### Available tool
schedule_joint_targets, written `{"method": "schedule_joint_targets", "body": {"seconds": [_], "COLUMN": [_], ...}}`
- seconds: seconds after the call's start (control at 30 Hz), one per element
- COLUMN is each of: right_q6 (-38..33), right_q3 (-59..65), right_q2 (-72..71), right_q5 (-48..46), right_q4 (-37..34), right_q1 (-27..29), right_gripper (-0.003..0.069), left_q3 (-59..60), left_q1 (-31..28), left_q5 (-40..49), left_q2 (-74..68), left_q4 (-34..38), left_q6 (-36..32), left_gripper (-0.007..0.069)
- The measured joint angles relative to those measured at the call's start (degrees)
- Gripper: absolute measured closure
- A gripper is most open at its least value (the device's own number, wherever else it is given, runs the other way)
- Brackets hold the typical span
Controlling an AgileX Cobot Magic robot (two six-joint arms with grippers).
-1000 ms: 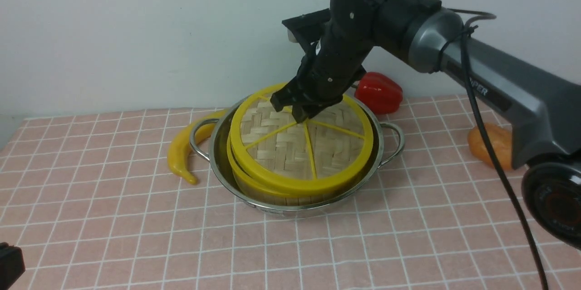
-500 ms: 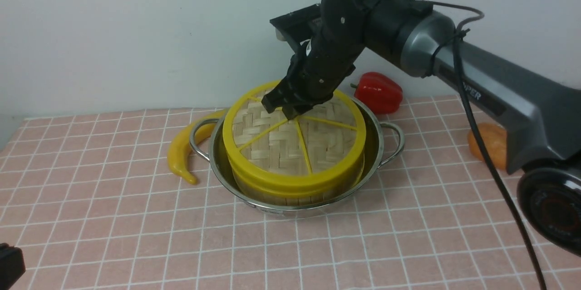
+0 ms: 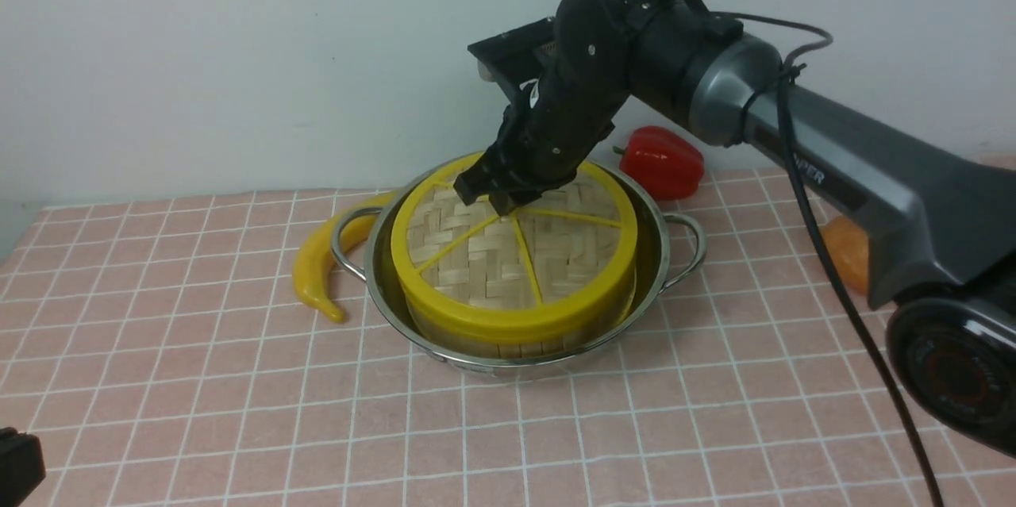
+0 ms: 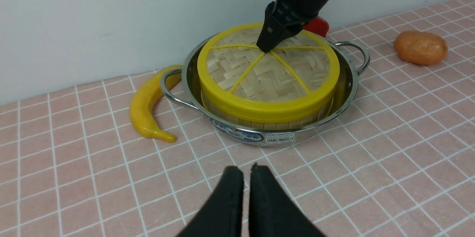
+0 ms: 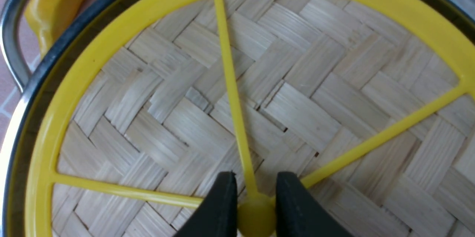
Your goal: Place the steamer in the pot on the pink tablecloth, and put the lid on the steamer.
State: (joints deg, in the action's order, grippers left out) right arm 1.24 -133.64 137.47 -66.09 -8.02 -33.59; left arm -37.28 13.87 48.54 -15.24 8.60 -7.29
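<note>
The steel pot point(image 3: 476, 362) stands on the pink tablecloth point(image 3: 238, 412). The steamer sits inside it, and only its bamboo wall point(image 3: 516, 347) shows under the lid. The lid point(image 3: 516, 261) lies level on the steamer, its yellow rim lined up with it. My right gripper point(image 3: 496, 201) reaches down from the right and is shut on the lid's yellow hub point(image 5: 256, 211), one finger on each side. The lid point(image 4: 267, 77), pot point(image 4: 252, 137) and right gripper point(image 4: 267, 46) also show in the left wrist view. My left gripper point(image 4: 246, 168) is shut and empty, well above the cloth in front of the pot.
A yellow banana-shaped toy point(image 3: 317, 269) lies against the pot's left handle point(image 3: 341, 245). A red bell pepper point(image 3: 663, 162) sits behind the pot by the wall. An orange lump point(image 3: 845, 253) lies to the right, partly behind my right arm.
My right gripper has carried the lid left and down. It hung offset to the right over the steamer; now it sits squarely on it.
</note>
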Motion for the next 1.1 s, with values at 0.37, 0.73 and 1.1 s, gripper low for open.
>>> {"method": "schedule_joint_targets", "body": {"seconds": [0.37,0.73,1.1], "right_q6": [0.92,1.37,1.49], "right_q3": [-0.17,-8.06,6.55], "right_q2": [0.14,-8.32,-40.3], "right_q5": [0.17,-4.32,-3.67], "right_q4": [-0.37,-0.32,4.67], "right_q1": [0.0,-0.02,-0.02], "right_gripper": [0.0473,0.0195,0.0258], "left_q3": [0.0,0.0,0.0], "left_q1": [0.0,0.0,0.0], "left_q5": [0.28,-0.88,-14.95], "left_q2": [0.0,0.0,0.0], "left_q4": [0.0,-0.12,-3.25], "left_q6": [0.12,0.17,0.04], "left_gripper": [0.0602,0.0561,0.0527]}}
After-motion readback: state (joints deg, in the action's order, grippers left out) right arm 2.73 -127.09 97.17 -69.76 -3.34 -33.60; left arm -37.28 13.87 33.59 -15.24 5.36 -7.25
